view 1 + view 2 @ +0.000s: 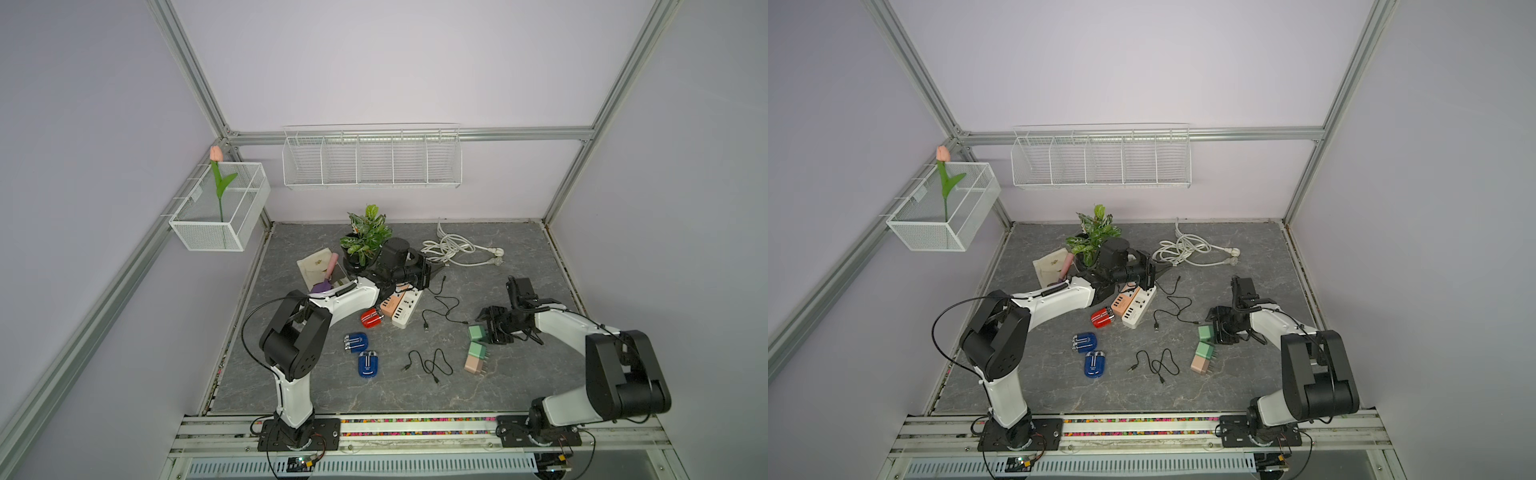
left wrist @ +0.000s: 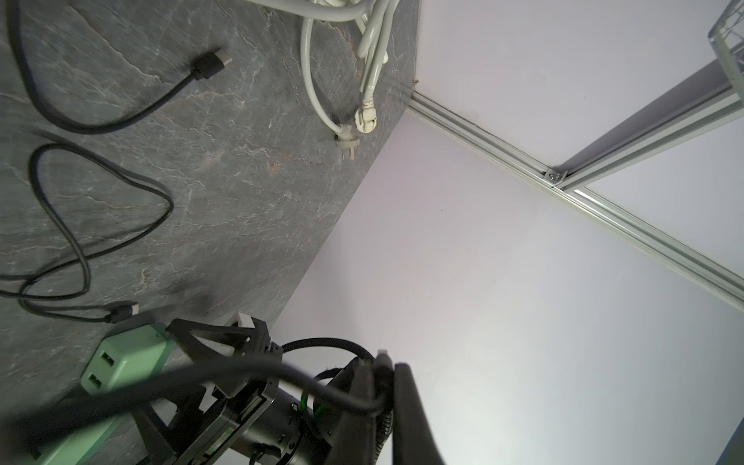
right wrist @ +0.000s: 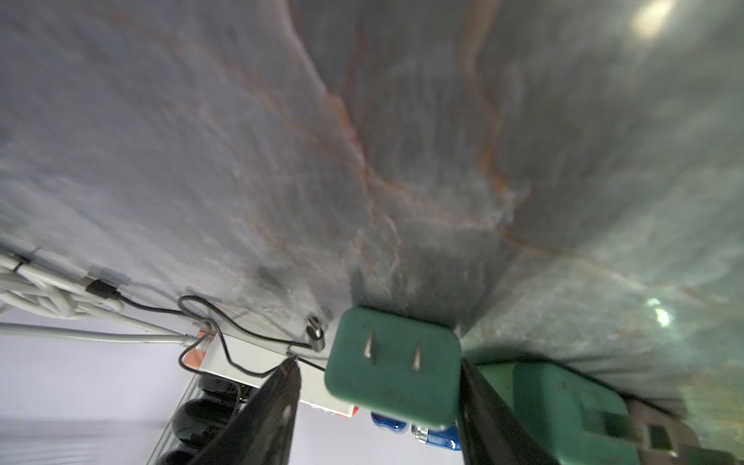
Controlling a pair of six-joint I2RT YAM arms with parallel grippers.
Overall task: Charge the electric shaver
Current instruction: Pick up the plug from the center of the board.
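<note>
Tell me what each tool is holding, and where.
Left tool pinches the black cable near its plug end. Right tool straddles the green charger, not yet gripping.

Power strips [image 1: 402,307] lie mid-table, potted plant [image 1: 365,237] at their eleven o'clock, coiled cord [image 1: 457,249] at one. Charging cable [image 1: 426,327] lies at three, plug adapters [image 1: 478,351] at four, shavers [image 1: 356,342] at seven.

In a top view the left arm [image 1: 345,301] hides one end of the orange strip [image 1: 390,305]. In the left wrist view a cable [image 2: 181,378] smears across the foreground (no detail). In the right wrist view the counter [image 3: 241,141] is blurred, the near adapter [image 3: 392,362] covers most of a shaver [image 3: 439,437], and the far adapter [image 3: 563,410] runs off the edge.
</note>
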